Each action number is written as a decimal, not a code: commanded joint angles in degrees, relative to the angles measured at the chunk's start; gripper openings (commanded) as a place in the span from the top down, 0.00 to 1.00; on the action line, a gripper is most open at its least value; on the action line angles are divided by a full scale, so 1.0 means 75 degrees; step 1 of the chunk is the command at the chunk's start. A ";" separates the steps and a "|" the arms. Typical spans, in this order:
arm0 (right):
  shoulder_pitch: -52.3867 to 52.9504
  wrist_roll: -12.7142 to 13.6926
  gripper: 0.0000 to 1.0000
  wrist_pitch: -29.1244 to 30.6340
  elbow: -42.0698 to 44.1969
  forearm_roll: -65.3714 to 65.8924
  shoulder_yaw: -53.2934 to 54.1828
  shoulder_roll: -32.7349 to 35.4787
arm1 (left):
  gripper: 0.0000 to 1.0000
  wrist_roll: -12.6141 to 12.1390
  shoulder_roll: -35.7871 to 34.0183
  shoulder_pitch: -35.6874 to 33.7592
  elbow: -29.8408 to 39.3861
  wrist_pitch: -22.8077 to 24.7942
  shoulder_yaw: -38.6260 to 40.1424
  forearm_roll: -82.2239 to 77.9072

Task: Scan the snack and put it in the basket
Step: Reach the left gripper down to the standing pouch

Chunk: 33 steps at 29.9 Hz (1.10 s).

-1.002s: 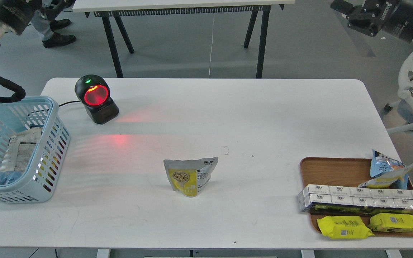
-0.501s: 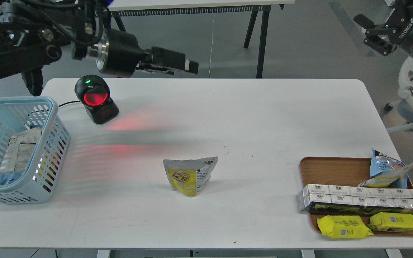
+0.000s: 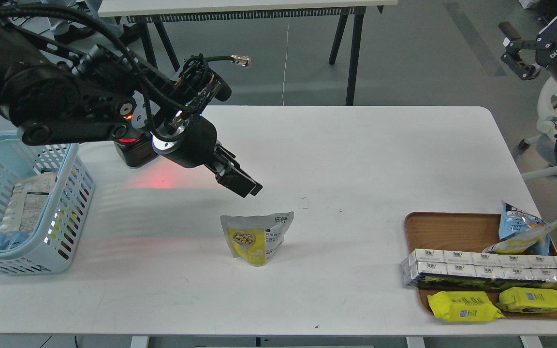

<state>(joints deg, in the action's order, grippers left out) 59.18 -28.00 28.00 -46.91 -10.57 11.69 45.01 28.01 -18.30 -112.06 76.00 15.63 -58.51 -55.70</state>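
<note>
One view, head cam: small yellow and grey-white stand-up pouch (image 3: 256, 239) upright mid white tabletop (image 3: 336, 159). Left gripper (image 3: 245, 186) hovers just above it, fingers spread apart, holding nothing. Light blue slotted plastic basket (image 3: 68, 203) far left. Right gripper (image 3: 518, 50) top right, fingers' state can't tell.

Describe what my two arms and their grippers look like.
Both are black. The left arm has bulky round joints, looped black cables, a brass-tipped connector and a silver wrist ring; its left gripper is slim and boxy. The right gripper carries white lettering.
</note>
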 commanded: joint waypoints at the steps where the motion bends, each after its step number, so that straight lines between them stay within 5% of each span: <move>1: -0.0121 0.0001 0.01 0.0000 0.0184 -0.0032 0.0012 -0.0178 | 0.00 -0.0001 0.0084 -0.0106 0.0319 -0.0267 -0.0295 -0.0191; 8: -0.0168 0.0001 0.01 0.0000 0.0571 -0.0032 0.0000 -0.0189 | 0.00 -0.0001 0.0283 -0.0563 0.1398 -0.0958 -0.0975 -0.0203; 21: -0.0402 0.0001 0.01 0.0000 0.0571 -0.0032 0.0000 -0.0189 | 0.01 -0.0001 0.1033 0.0139 0.0767 -0.1287 -0.1116 -0.0191; 27: -0.0472 0.0001 0.01 0.0000 0.0618 -0.0032 0.0023 -0.0178 | 0.14 -0.0001 0.1150 0.0445 0.0695 -0.2083 -0.1128 -0.0203; 33: -0.0519 0.0001 0.01 0.0000 0.0653 -0.0032 0.0012 -0.0178 | 0.46 -0.0001 0.1303 0.0480 0.0695 -0.2213 -0.1140 -0.0203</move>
<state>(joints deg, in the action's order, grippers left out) 55.54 -28.00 28.00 -42.04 -10.82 11.76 43.69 27.99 -8.68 -108.51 81.09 -0.55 -67.04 -57.24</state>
